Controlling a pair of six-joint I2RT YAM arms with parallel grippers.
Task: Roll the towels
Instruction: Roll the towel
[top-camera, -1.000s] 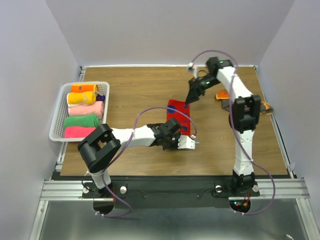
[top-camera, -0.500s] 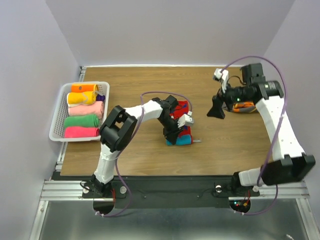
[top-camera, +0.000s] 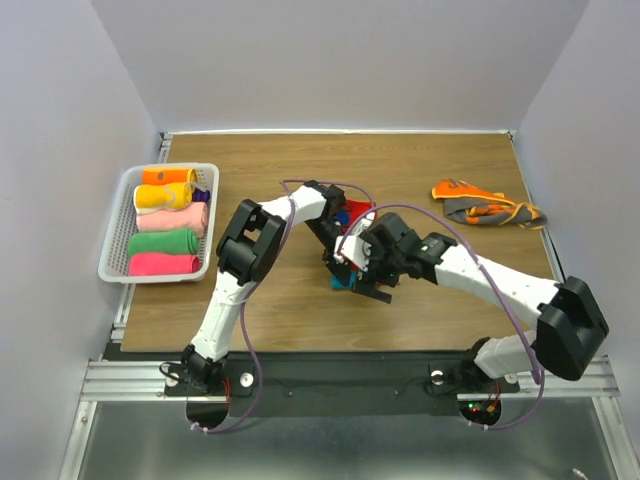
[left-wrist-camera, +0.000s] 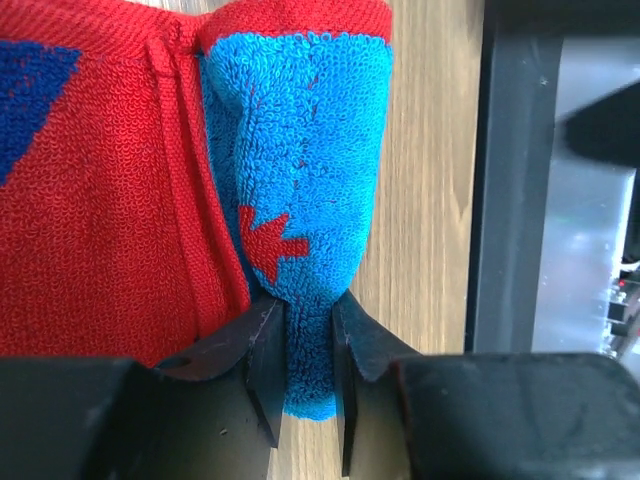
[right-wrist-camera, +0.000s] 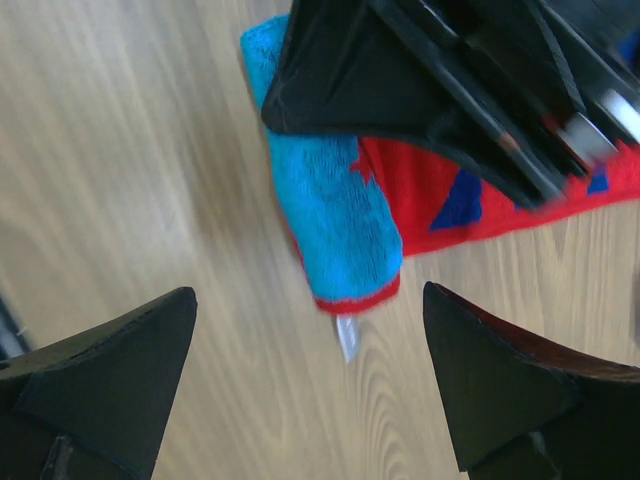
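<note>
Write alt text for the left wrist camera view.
The left gripper pinches the rolled, blue-backed edge of a red terry-cloth towel with blue patterns, jaws closed on the fold. To the right of the towel shows the brown wooden table.

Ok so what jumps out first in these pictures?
The red towel with its blue rolled end lies in the middle, that end pinched by the left fingers while the right fingers stand wide open close by. At the left edge of the table a white basket holds bright rolled towels; an orange and grey cloth lies crumpled far right.
</note>
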